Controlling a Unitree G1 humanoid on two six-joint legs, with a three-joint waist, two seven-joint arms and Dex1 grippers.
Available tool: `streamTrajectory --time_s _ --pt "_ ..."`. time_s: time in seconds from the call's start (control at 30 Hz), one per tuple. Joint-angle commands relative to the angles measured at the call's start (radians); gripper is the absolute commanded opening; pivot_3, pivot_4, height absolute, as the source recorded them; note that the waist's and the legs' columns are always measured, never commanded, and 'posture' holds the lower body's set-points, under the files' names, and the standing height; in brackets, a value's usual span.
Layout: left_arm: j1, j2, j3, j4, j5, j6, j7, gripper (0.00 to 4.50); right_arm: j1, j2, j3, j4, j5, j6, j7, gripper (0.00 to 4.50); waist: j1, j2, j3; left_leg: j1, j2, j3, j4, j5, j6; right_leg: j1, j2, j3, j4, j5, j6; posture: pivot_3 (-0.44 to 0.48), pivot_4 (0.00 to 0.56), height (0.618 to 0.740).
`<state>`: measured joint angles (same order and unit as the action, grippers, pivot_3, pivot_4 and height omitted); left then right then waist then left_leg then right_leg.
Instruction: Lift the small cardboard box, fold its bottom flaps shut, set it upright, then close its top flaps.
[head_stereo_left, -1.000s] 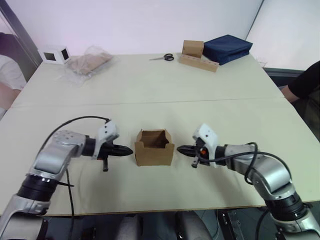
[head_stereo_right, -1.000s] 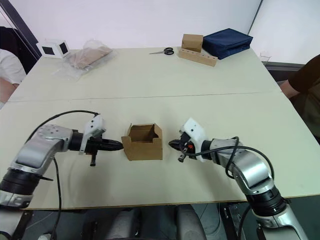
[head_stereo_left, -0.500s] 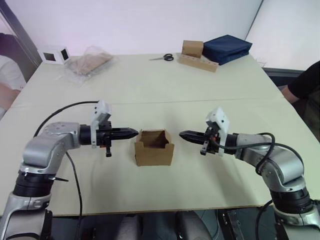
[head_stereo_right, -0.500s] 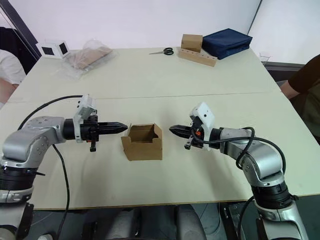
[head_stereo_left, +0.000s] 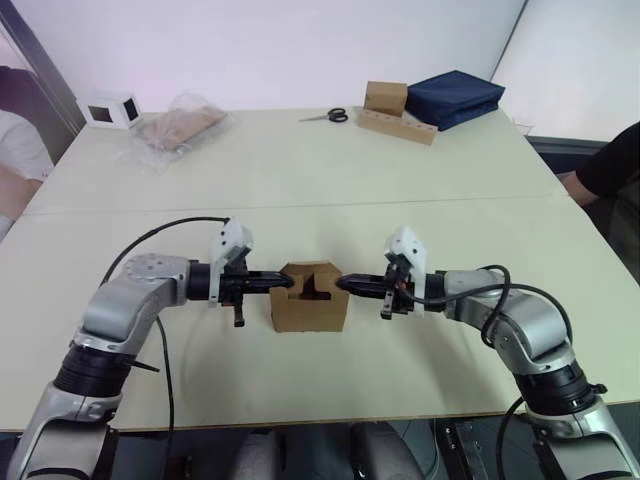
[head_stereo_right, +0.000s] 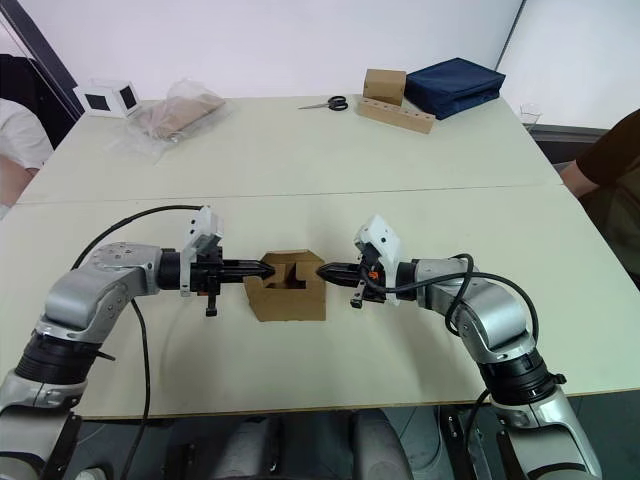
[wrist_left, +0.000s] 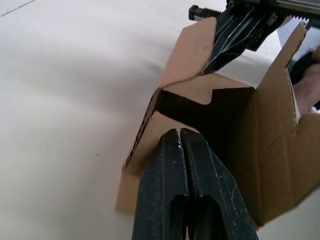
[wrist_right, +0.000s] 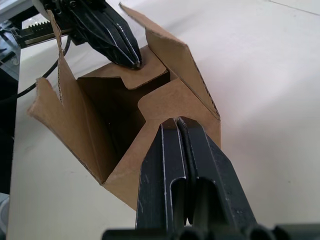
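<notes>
Small cardboard box (head_stereo_left: 308, 300) upright on desk (head_stereo_left: 300, 180), near front edge, top open. Left gripper (head_stereo_left: 283, 281) and right gripper (head_stereo_left: 343, 284), jaws closed and empty, press side flaps inward from opposite sides. Two remaining top flaps stand up.
</notes>
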<state>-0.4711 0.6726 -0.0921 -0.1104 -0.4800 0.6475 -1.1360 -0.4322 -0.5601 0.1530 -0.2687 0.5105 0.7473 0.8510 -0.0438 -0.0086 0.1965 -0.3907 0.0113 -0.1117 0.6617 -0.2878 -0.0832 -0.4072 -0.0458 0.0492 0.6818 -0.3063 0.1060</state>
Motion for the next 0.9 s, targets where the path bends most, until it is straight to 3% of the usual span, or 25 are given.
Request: streamTrajectory --time_s 0.03,0.7,0.9 --pt "0.003 0.005 -0.015 0.005 0.022 -0.013 0.007 0.05 0.002 -0.007 0.021 0.016 -0.03 -0.014 0.005 0.0 0.0 0.0 0.0 0.0 0.0 0.0 0.0 0.0 0.0 0.0 0.0 0.0 0.0 0.0 0.0 0.0 0.15 0.74" --pt "-0.002 0.018 0.058 -0.042 -0.047 0.04 0.053 0.05 -0.027 0.001 0.008 -0.038 -0.024 0.004 -0.006 0.0 0.0 0.0 0.0 0.001 0.0 0.0 0.0 0.0 0.0 0.002 0.0 0.0 0.0 0.0 0.0 0.0 0.15 0.74" --pt "-0.027 0.057 0.148 -0.051 -0.123 0.101 0.049 0.05 -0.058 -0.008 -0.092 -0.093 0.056 0.063 -0.029 0.0 0.0 0.0 0.0 0.001 0.0 0.0 0.0 0.0 0.0 0.001 0.0 0.0 0.0 0.0 0.0 0.0 0.15 0.74"
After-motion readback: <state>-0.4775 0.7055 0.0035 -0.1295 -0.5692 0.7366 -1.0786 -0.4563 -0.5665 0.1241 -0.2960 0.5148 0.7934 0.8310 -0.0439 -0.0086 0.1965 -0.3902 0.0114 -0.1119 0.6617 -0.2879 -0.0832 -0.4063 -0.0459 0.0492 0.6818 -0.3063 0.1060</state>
